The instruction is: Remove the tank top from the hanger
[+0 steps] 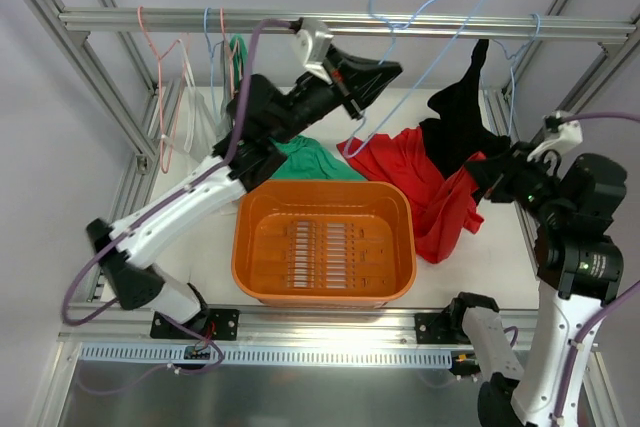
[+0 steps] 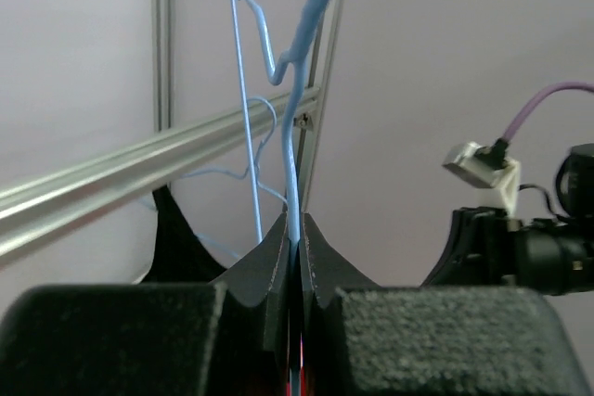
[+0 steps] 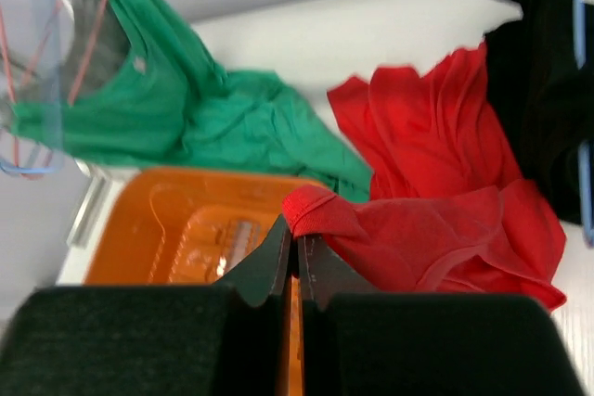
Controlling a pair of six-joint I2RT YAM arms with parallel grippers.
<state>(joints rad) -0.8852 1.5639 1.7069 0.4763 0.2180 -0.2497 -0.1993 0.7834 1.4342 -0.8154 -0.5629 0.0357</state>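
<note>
We see an orange basket (image 1: 322, 188) sitting on the white desk (image 1: 500, 257) near its front edge, its floor ribbed. Just behind it a green garment (image 1: 315, 159) lies crumpled on the desk, touching the basket's back rim, and from the right wrist view part of it climbs upward to the left. Further right a black garment (image 1: 455, 132) hangs down from above. A metal rail (image 1: 200, 20) runs across the top, and a bunch of spare wire hangers (image 1: 190, 87), pink, white and blue, dangles near its left end.
</note>
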